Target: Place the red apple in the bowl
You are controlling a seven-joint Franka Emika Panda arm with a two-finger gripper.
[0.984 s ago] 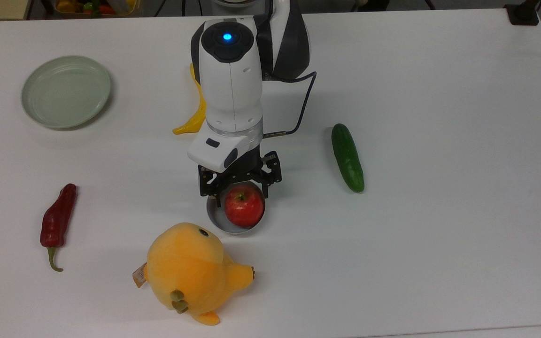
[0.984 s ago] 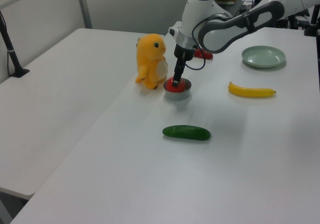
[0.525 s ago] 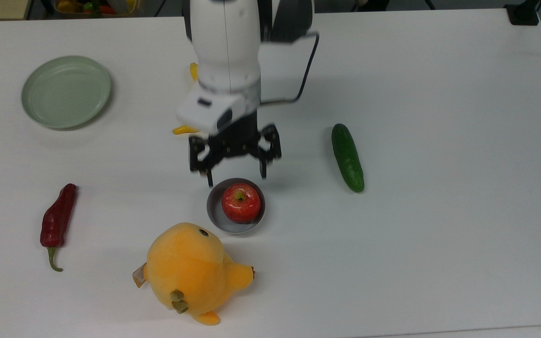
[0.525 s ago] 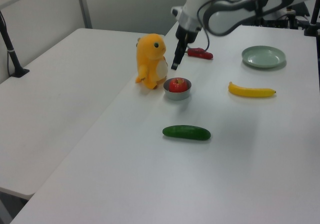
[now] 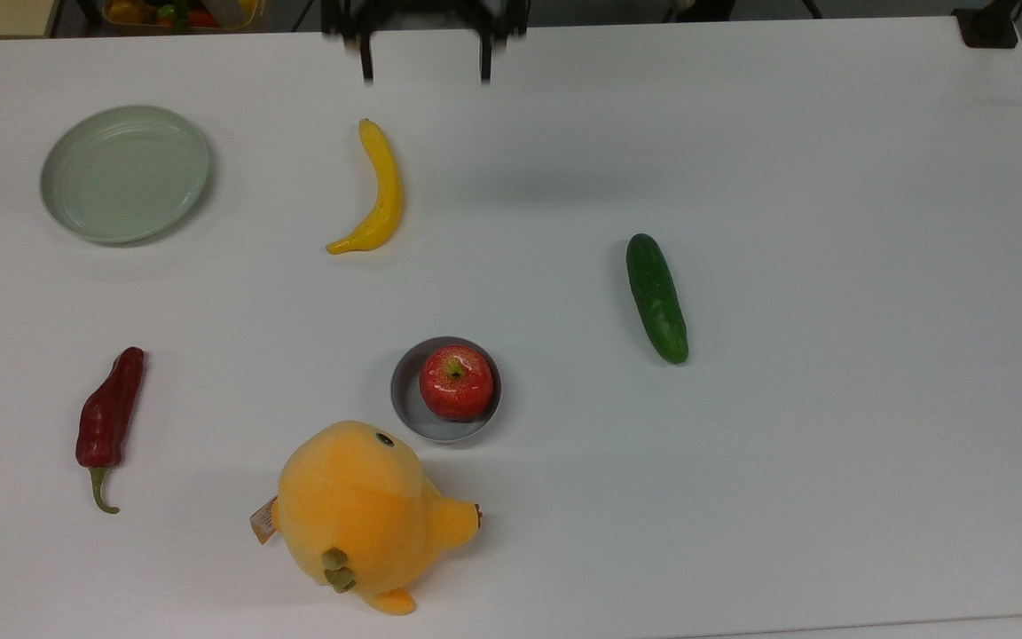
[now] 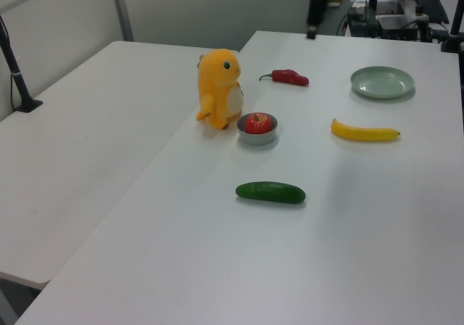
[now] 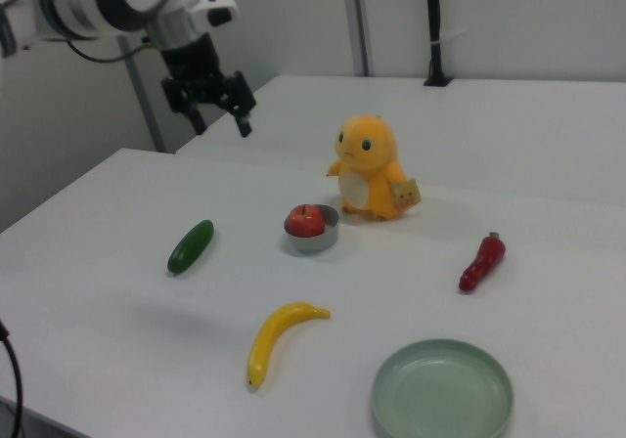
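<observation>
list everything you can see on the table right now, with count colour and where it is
red apple: 1, red, inside the bowl
bowl: 1, grey, table middle, beside the plush toy
plush toy: 1, orange, top view's bottom
banana: 1, yellow, above the bowl in the top view
cucumber: 1, green, top view's right of the bowl
chili pepper: 1, dark red, top view's left
plate: 1, pale green, top view's upper left, empty
table: 1, white
gripper: 1, black, open, raised high, away from the bowl

Apple (image 5: pixel 456 382) sits in the bowl (image 5: pixel 407 399); in the top view, toy (image 5: pixel 360 517) below it, cucumber (image 5: pixel 656 297) right, banana (image 5: pixel 374 193) above.
</observation>
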